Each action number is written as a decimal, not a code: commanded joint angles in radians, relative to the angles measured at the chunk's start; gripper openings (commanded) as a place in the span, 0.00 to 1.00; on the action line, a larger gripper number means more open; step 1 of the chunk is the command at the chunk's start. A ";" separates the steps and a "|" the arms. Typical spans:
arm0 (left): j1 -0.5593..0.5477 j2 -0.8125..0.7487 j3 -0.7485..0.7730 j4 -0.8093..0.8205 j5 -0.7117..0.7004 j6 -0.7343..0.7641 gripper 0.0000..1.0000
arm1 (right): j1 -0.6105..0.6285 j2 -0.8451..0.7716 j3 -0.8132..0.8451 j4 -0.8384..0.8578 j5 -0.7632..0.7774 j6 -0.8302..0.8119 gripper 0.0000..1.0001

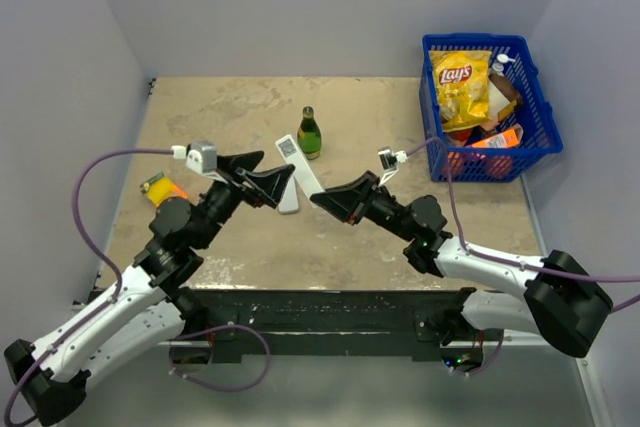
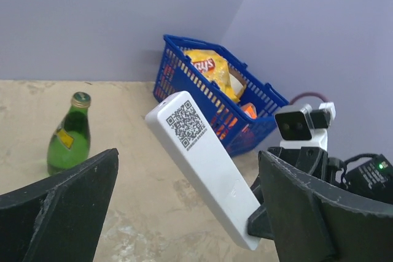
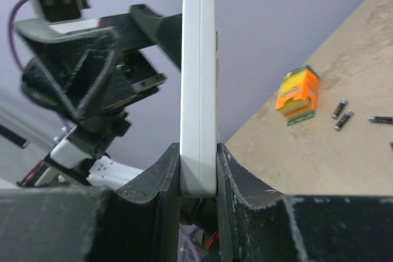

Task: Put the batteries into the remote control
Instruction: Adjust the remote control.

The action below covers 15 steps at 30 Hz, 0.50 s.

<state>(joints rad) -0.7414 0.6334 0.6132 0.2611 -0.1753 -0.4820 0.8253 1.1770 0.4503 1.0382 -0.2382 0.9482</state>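
The right gripper (image 3: 198, 148) is clamped narrowly on the lower end of the remote (image 2: 206, 164), one finger pressing each flat face. The remote rises at a slant from those fingers, with its code sticker near the raised end. The left gripper (image 1: 275, 169) faces it with jaws spread wide. The remote's upper half stands in the gap between them and touches neither finger in the left wrist view. The batteries (image 3: 339, 109) lie loose on the table (image 1: 420, 227), well below the left gripper and its wrist. Two sit side by side near an orange box (image 3: 298, 95) and the others lie farther from it, all clear of both grippers.
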 commanded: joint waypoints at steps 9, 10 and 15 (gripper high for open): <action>0.297 0.179 -0.036 0.463 0.609 -0.306 0.99 | -0.071 0.021 0.030 0.229 -0.205 0.155 0.00; 0.298 0.201 -0.032 0.477 0.626 -0.331 0.98 | -0.074 0.029 0.033 0.249 -0.216 0.161 0.00; 0.300 0.268 -0.009 0.549 0.729 -0.392 0.95 | -0.080 0.085 0.039 0.324 -0.242 0.207 0.00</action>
<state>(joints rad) -0.4500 0.8650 0.5777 0.6647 0.4046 -0.7818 0.7517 1.2320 0.4572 1.2285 -0.4232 1.0977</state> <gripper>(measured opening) 0.954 0.263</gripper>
